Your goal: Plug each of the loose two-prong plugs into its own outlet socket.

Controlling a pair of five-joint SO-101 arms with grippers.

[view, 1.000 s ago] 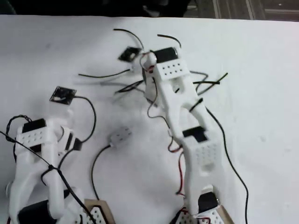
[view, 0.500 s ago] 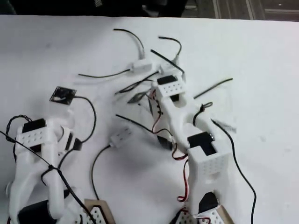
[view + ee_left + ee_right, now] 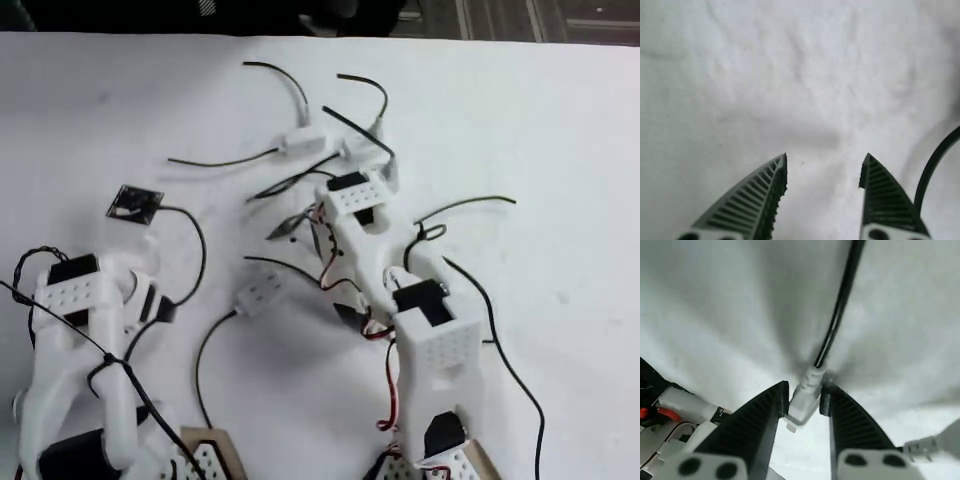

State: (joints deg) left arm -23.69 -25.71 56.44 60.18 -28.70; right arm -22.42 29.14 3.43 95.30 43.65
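At far left, my left gripper (image 3: 826, 159) hangs with its ribbed jaws spread over the white table (image 3: 740, 75), gripping nothing, with a black cable (image 3: 935, 165) just beside it. Toward the middle, a small white rectangular socket block (image 3: 258, 291) lies loose on its black lead (image 3: 199, 360), apart from both arms. To its right, my right gripper (image 3: 803, 390) pinches a white moulded plug (image 3: 805, 397) by the body, and the plug's black cord (image 3: 840, 305) trails off across the table. I cannot make out the prongs. As I judge it, the step in hand is carrying this plug to that block. To do it well I would hold the pinch firm on the plug body and let the cord run slack so it does not drag on the other leads nearby. I would also square the prong end to the block's face before pressing. The block is unanchored and will likely slide under a push, so I would have the free left gripper brace it from behind first.
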